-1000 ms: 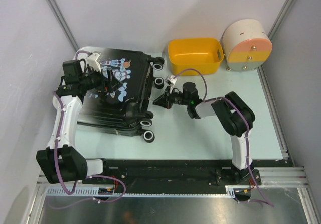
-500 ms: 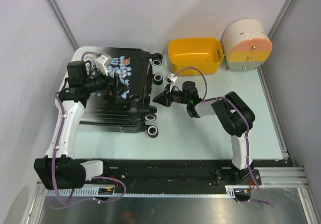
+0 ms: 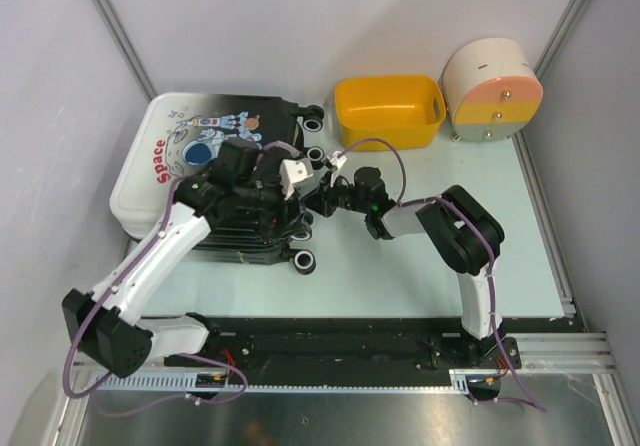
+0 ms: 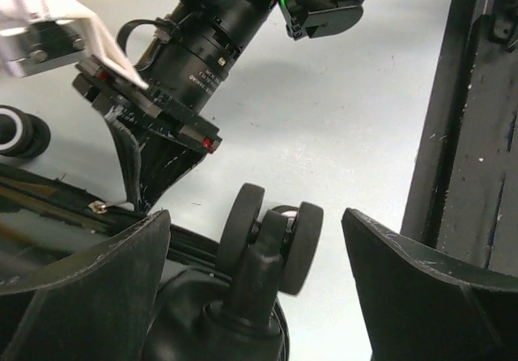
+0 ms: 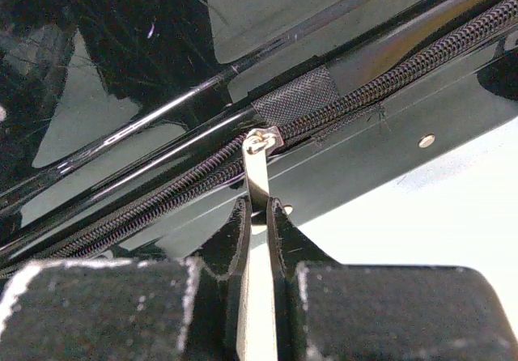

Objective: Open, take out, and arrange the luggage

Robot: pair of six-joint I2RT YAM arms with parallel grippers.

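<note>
The luggage [image 3: 190, 151] is seen lying flat at about ten o'clock on the table [image 3: 420, 256], print side up, with its wheeled end turned toward three o'clock. It is judged to be still closed: in the right wrist view the zipper teeth [image 5: 388, 78] are meshed on both sides of the slider. The opening step is therefore taken to be only at its start. Nothing has been taken out, and the arranging is all left to do.

The zipper pull [image 5: 257, 171], a thin flat metal tab, is pinched between the closed jaws of the right gripper [image 5: 257, 211] at the luggage's three o'clock edge. The left gripper [image 4: 255, 219] is held with its jaws wide apart. A twin black wheel [image 4: 271, 231] sits between them, gripped by neither.

The shell is shown as hard and glossy, black fading to white toward nine o'clock, with rounded corners. The zipper is flanked by smooth reflective plastic and crossed by a small woven fabric patch. The wheels appear as matte rubbery discs on a stubby fork.

A yellow plastic basket [image 3: 345, 91] is placed at twelve o'clock, and a round cream-and-orange drawer box [image 3: 492, 86] at two o'clock.
</note>
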